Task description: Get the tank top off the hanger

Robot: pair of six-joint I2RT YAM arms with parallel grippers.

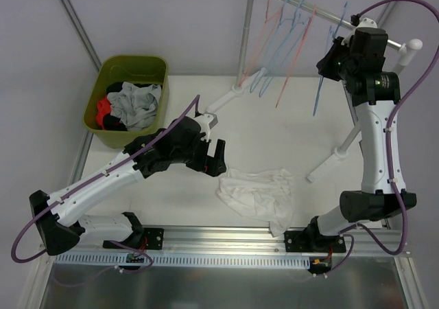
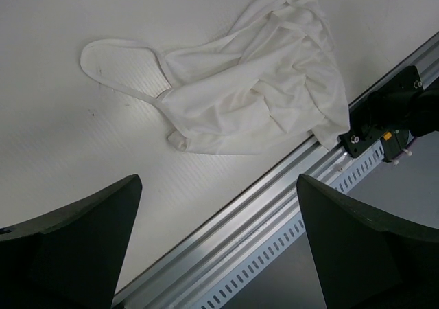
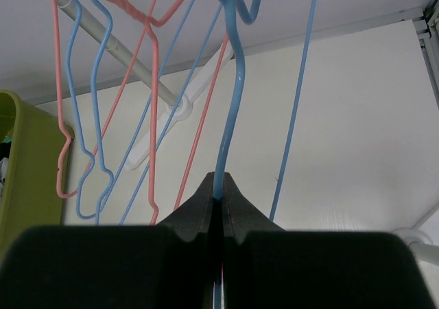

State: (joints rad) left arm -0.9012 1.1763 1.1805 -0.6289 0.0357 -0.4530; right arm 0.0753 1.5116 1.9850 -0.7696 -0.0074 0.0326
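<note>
Locate the tank top [image 1: 257,196] on the table [image 1: 302,130]. It lies off any hanger as a flat, crumpled white heap at about 6 o'clock in the top view, between the two arm bases. In the left wrist view its long axis runs roughly 9 o'clock to 3 o'clock. One open strap loop points to 9 o'clock, and the bunched body [image 2: 254,89] spreads toward 3 o'clock. Its near corner reaches the metal rail [image 1: 226,235] beside the right arm's base.

Note the left gripper [image 1: 218,156], which hangs above the table just beside the garment at its 10 o'clock. Its fingers [image 2: 82,247] are spread wide and hold nothing.

Note the right gripper [image 1: 329,62], raised at the drying rack [image 1: 302,8] at about 1 o'clock. Its fingers [image 3: 195,216] are pressed together, pinching the wire of a blue hanger [image 3: 233,96]. That hanger hangs near upright from the rack's rail, with its long axis running 12 to 6 o'clock.

More pink and blue hangers [image 1: 281,44] hang bare on the rail at 9 o'clock of the pinched one. The rack's white feet rest on the table behind the garment, well apart from it.

A green bin [image 1: 110,69] sits at 10 o'clock and holds grey, black and red clothes [image 1: 130,106].
</note>
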